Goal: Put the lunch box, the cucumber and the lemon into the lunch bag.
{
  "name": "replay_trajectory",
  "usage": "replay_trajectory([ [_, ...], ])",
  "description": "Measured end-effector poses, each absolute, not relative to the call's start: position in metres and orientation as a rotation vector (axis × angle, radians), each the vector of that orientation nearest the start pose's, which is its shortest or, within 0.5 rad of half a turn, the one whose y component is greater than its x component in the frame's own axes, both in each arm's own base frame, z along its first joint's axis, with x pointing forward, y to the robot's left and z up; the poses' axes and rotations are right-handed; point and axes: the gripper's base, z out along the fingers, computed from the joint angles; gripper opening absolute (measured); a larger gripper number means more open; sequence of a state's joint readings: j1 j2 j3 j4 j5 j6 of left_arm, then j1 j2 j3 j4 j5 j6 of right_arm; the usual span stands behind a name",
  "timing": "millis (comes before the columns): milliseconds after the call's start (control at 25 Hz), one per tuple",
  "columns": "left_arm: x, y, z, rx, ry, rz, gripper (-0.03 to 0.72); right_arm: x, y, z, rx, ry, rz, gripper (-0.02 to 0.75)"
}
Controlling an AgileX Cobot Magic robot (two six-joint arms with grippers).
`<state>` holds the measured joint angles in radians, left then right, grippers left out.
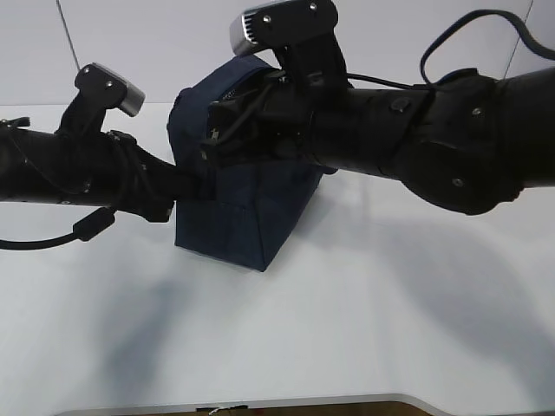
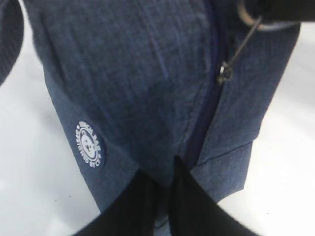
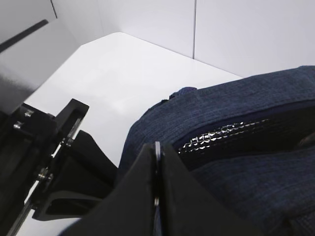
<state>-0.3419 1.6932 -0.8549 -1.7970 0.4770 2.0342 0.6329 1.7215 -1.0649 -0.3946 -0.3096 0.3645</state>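
Since the lunch bag [image 1: 247, 204] is soft navy fabric, it likely sags and shifts when pulled; best holds look like the ring pull [image 2: 246, 19] and the cloth by the zipper [image 2: 204, 115]. Bag stands mid-table [image 1: 347, 329]. Left gripper [image 2: 165, 194] jaws closed, pinching bag fabric; right gripper [image 3: 156, 169] jaws closed on the metal ring. Foil lining [image 3: 224, 135] shows through the gap; lunch box, cucumber, lemon not visible

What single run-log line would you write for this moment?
left gripper: shut on lunch bag fabric | right gripper: shut on zipper ring pull | zipper: partly open, foil lining showing
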Motion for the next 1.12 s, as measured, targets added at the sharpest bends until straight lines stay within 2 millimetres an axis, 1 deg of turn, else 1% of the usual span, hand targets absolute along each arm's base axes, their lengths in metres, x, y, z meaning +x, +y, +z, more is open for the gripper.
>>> replay_trajectory([
  [240, 0.303, -0.151, 0.195, 0.841, 2.022, -0.582, 0.001, 0.306, 0.238, 0.262, -0.671, 1.741, 0.540, 0.006],
  [520, 0.304, -0.151, 0.195, 0.826, 2.030, -0.589, 0.001, 0.307, 0.238, 0.264, -0.680, 1.744, 0.523, 0.006],
  [760, 0.302, -0.150, 0.192, 0.820, 2.043, -0.594, 0.001, 0.314, 0.239, 0.277, -0.708, 1.740, 0.457, 0.006],
  [960, 0.301, -0.150, 0.192, 0.821, 2.045, -0.596, 0.000, 0.316, 0.239, 0.278, -0.712, 1.740, 0.444, 0.006],
  [1120, 0.299, -0.150, 0.193, 0.819, 2.045, -0.598, 0.000, 0.324, 0.229, 0.277, -0.684, 1.751, 0.422, 0.006],
])
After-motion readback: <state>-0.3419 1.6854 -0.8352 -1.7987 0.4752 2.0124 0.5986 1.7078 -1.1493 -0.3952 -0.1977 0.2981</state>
